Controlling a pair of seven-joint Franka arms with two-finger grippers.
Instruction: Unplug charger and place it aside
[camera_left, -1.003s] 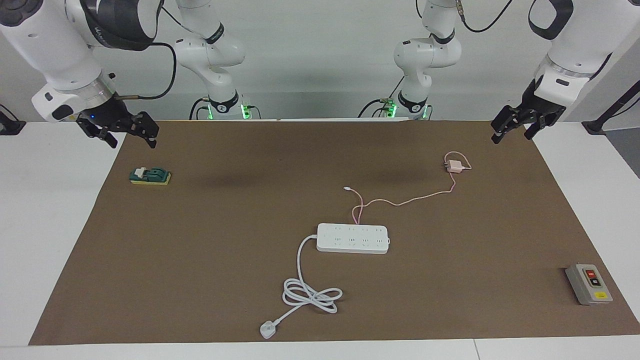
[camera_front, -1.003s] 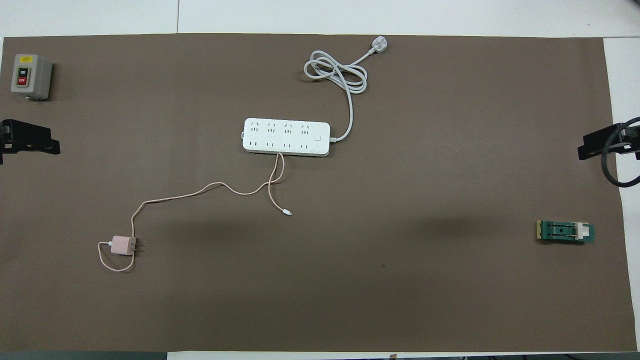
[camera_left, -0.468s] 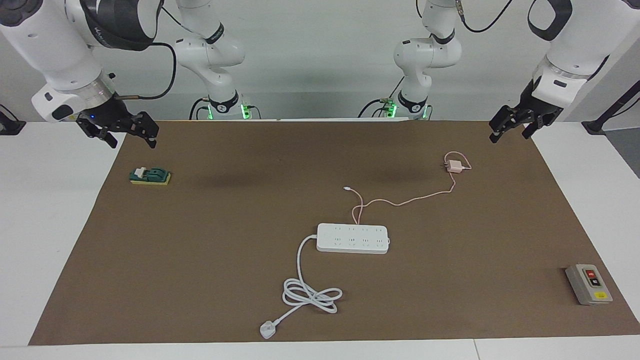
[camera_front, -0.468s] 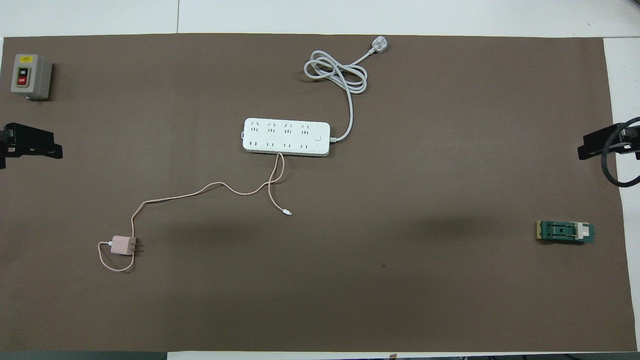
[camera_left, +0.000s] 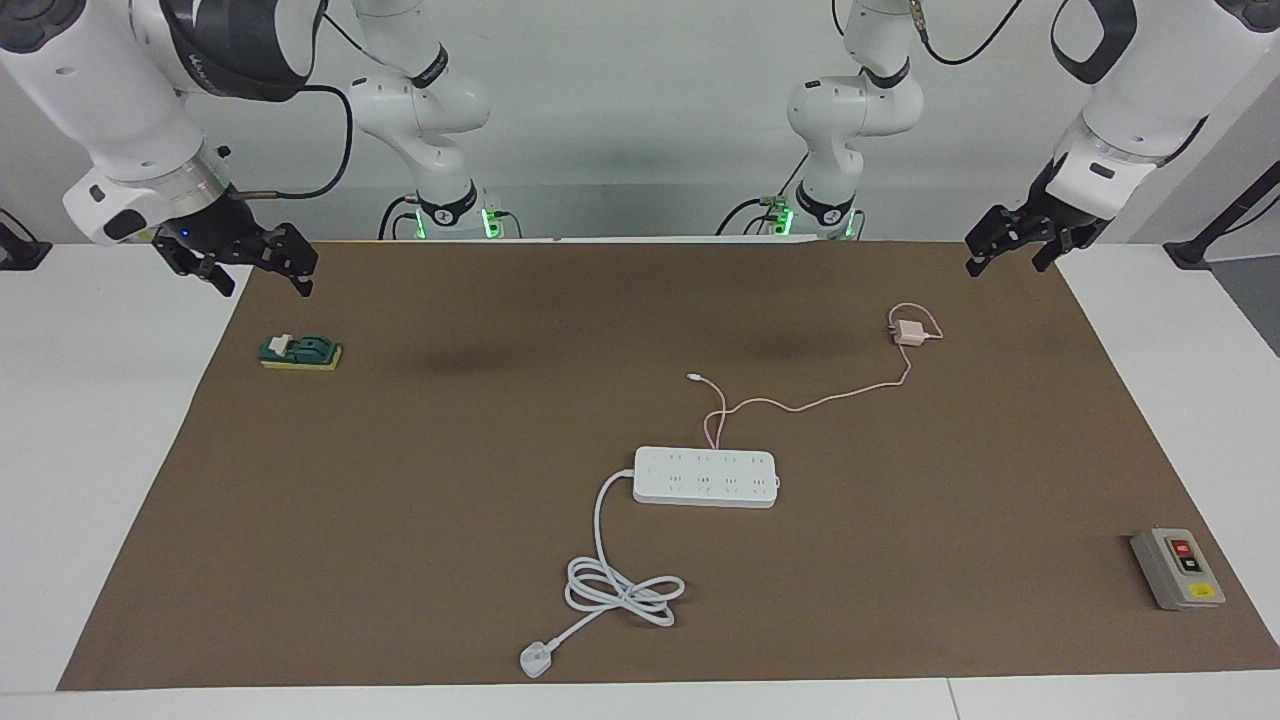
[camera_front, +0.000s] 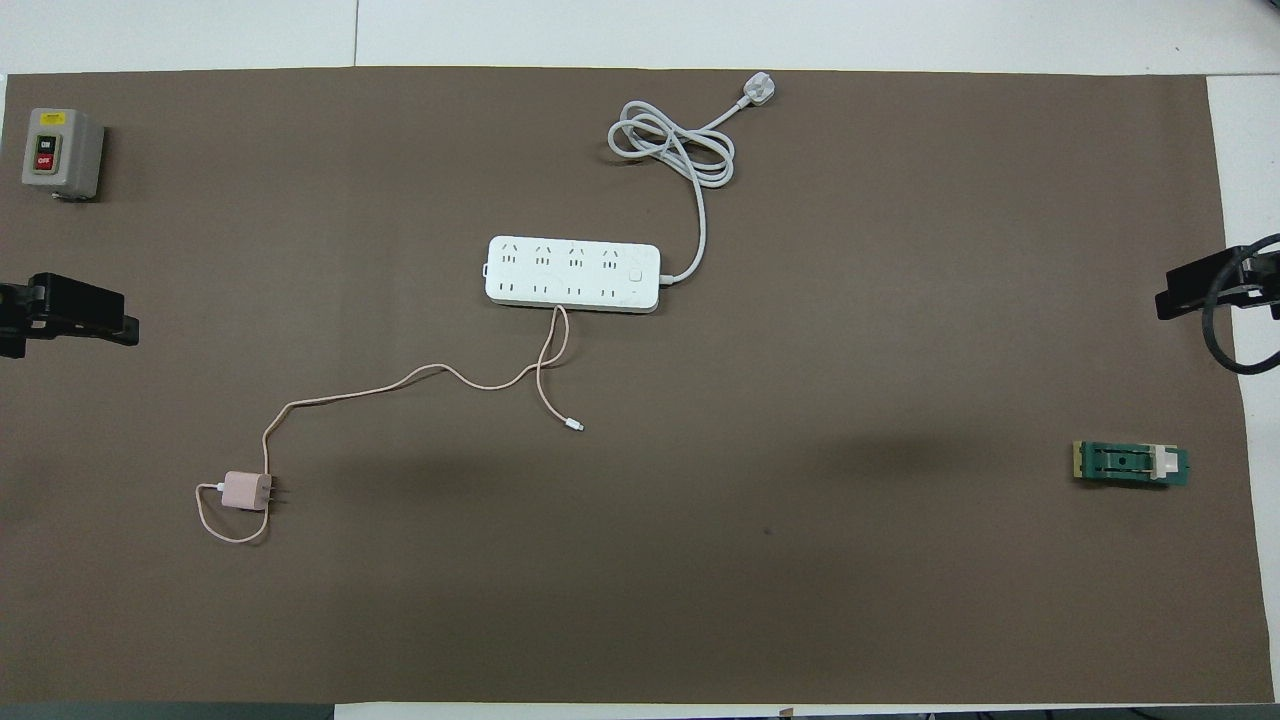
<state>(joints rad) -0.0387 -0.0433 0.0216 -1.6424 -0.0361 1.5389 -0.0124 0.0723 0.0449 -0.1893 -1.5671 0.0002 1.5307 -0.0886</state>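
The charger (camera_left: 908, 333) (camera_front: 245, 490), a small pale pink cube, lies on its side on the brown mat toward the left arm's end, its prongs bare. Its thin pink cable (camera_left: 800, 403) (camera_front: 420, 375) runs to the white power strip (camera_left: 705, 476) (camera_front: 572, 274) and loops against the strip's edge nearer the robots. Nothing is plugged into the strip's sockets. My left gripper (camera_left: 1005, 252) (camera_front: 90, 315) hangs open and empty over the mat's edge, apart from the charger. My right gripper (camera_left: 265, 272) waits open over the mat's edge at the right arm's end.
A grey switch box (camera_left: 1177, 568) (camera_front: 60, 152) sits at the left arm's end, farther from the robots. A green block (camera_left: 300, 351) (camera_front: 1132, 464) lies under the right gripper's side. The strip's coiled white cord (camera_left: 620, 590) ends in a white plug (camera_left: 536, 660).
My left gripper has drifted a little inward over the mat, toward the charger's side. The charger, the strip and the right arm have not moved.
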